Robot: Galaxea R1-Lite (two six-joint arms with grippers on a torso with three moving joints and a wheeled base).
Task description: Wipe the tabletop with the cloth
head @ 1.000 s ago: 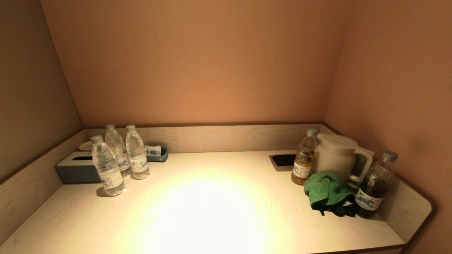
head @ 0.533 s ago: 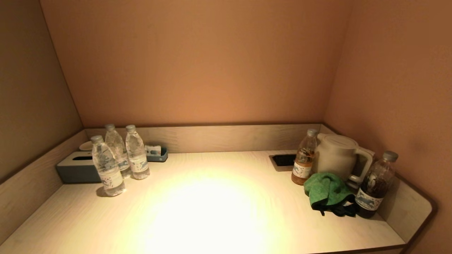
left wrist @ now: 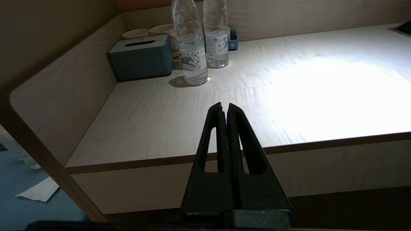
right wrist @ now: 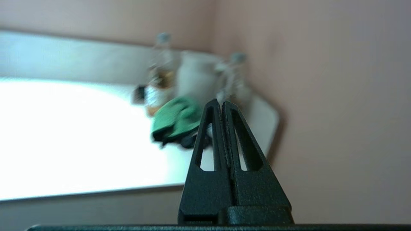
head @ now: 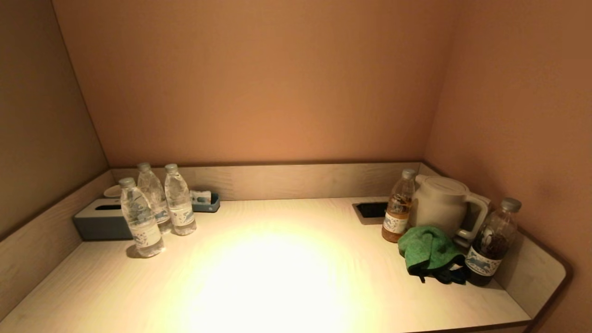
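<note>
A crumpled green cloth (head: pixel 428 250) with a dark edge lies on the pale wooden tabletop (head: pixel 277 277) at the right, between a white kettle and a dark bottle. It also shows in the right wrist view (right wrist: pixel 175 120). Neither gripper shows in the head view. My right gripper (right wrist: pixel 221 103) is shut and empty, off the table's front edge, pointing toward the cloth. My left gripper (left wrist: pixel 224 106) is shut and empty, in front of the table's front left edge.
Three water bottles (head: pixel 157 208), a grey tissue box (head: pixel 99 219) and cups stand at the back left. A tea bottle (head: pixel 397 208), a white kettle (head: pixel 441 201) and a dark bottle (head: pixel 490 243) stand at the right. A dark recess (head: pixel 370 210) is in the tabletop. Walls enclose three sides.
</note>
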